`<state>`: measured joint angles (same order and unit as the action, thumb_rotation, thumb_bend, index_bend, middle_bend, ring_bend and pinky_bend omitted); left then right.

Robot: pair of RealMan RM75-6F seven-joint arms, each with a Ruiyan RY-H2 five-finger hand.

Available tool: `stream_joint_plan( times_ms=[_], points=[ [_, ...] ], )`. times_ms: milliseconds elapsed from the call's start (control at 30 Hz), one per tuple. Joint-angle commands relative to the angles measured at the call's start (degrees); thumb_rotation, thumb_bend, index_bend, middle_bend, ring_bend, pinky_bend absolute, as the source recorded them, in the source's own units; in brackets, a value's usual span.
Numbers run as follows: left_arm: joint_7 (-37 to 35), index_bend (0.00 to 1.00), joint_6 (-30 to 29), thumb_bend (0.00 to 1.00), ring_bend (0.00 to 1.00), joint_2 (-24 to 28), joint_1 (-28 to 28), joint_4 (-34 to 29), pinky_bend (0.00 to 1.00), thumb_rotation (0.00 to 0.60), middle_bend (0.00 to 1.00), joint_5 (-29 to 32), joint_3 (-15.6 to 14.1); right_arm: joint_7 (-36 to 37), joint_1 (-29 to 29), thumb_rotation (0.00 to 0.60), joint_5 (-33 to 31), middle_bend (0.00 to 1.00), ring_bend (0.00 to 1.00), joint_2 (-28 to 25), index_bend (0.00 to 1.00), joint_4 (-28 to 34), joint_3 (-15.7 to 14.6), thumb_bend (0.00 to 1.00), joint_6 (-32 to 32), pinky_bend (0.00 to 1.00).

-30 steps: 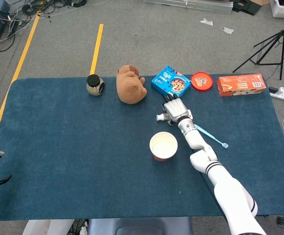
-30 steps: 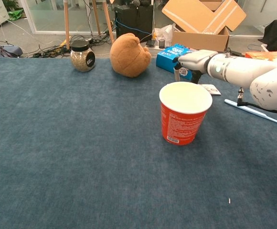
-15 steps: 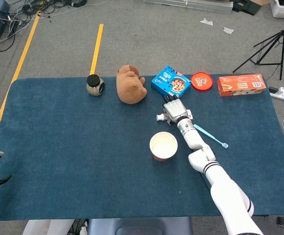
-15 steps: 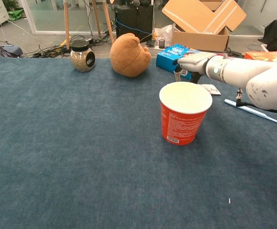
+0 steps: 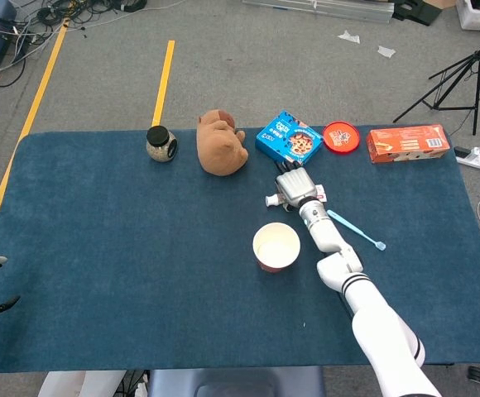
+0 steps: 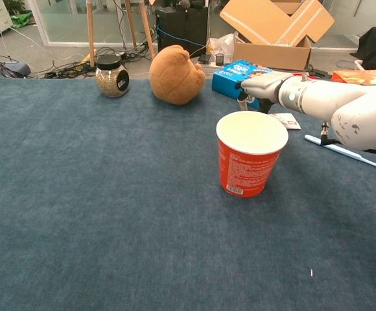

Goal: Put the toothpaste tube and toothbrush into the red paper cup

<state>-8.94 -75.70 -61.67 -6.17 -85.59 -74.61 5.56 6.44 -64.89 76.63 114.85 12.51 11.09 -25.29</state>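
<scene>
While your right robot hand point(image 5: 296, 186) settles over the toothpaste tube point(image 5: 271, 199), very little else shifts: across the last second the forearm has swung slightly toward the red paper cup point(image 5: 276, 246) and the hand has crept a touch further beyond the cup, nothing more. The tube lies flat on the tabletop point(image 5: 124, 248) just beyond the cup, its capped end poking out on the cup's left side from under your fingers. From the chest view the fingers point down onto the tube behind the cup's rim, but you cannot tell from either picture whether they have closed on it or only rest on it; the tube does not look lifted.

The toothbrush point(image 5: 356, 231) lies untouched on the tabletop, just to the right of the cup, running under your forearm. The cup stands upright and empty.

So neither item is in yet; I judge you are at the grasp of the tube, and the small drift suggests alignment rather than a pickup.

Beyond the cup sit the blue box point(image 5: 289, 137), the brown plush toy point(image 5: 221, 143) and the jar point(image 5: 160, 143). Your left robot hand is partly visible at the far left edge of the head view.
</scene>
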Motion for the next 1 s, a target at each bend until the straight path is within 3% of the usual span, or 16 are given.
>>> stream_joint_plan(
  times_ms=[33, 600, 833, 1000],
  points=[
    [-0.02, 0.29, -0.07, 0.0, 0.26, 0.01, 0.02, -0.02, 0.31, 0.6, 0.35, -0.04, 0.01, -0.28, 0.02, 0.6, -0.07, 0.0, 0.0, 0.21, 0.58, -0.25, 0.09, 0.18, -0.13, 0.11],
    [0.47, 0.29, -0.42, 0.0, 0.26, 0.0, 0.1, -0.33, 0.31, 0.6, 0.35, -0.4, -0.11, 0.22, 1.67, 0.6, -0.27, 0.0, 0.0, -2.04, 0.6, 3.03, 0.93, 0.19, -5.41, 0.11],
    [1.18, 0.29, -1.14, 0.0, 0.26, 0.09, 0.26, -1.05, 0.31, 0.6, 0.35, -1.02, -0.3, 0.08, 3.75, 0.6, -0.62, 0.0, 0.0, -5.79, 0.6, 8.75, 1.72, 0.19, -10.63, 0.11],
    [1.87, 0.29, -1.65, 0.0, 0.26, 0.17, 0.4, -1.64, 0.31, 0.6, 0.35, -1.49, -0.5, -1.18, 6.22, 0.6, -1.34, 0.0, 0.0, -10.14, 0.6, 16.43, 2.72, 0.19, -15.5, 0.11]
  ],
)
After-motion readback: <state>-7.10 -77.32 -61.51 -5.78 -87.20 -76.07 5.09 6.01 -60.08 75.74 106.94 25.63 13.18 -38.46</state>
